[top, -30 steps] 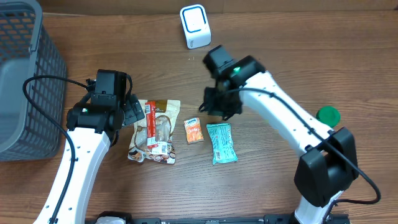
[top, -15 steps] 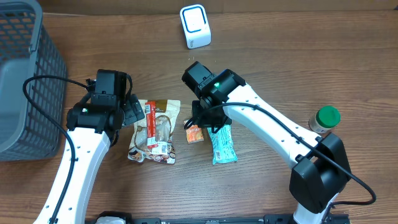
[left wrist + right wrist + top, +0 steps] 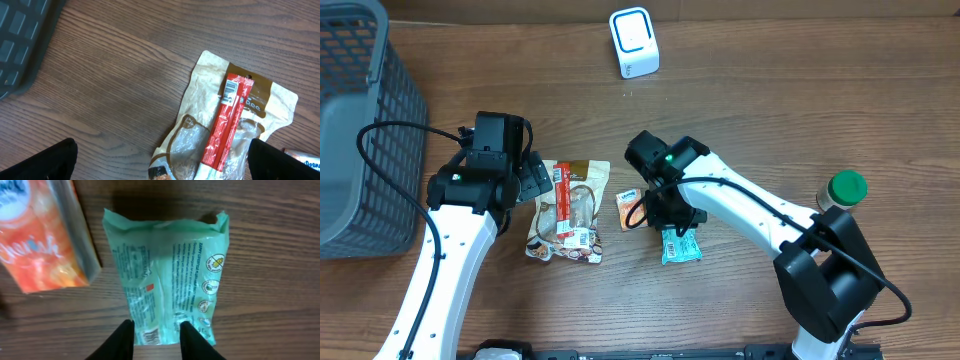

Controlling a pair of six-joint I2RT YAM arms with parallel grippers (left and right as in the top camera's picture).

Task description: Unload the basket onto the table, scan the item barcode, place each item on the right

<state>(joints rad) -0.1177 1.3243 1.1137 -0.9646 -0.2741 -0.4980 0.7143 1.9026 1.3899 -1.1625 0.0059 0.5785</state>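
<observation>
White arm links (image 3: 440,262), black joints (image 3: 497,140), black cables (image 3: 361,140), 1 green light (image 3: 670,157).

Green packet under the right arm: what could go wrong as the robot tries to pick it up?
1. The jaws stand narrower than the green packet and near its end, so they may pinch only a fold and let it slip.
2. The orange packet lies close beside it and might get nudged or caught.
</observation>
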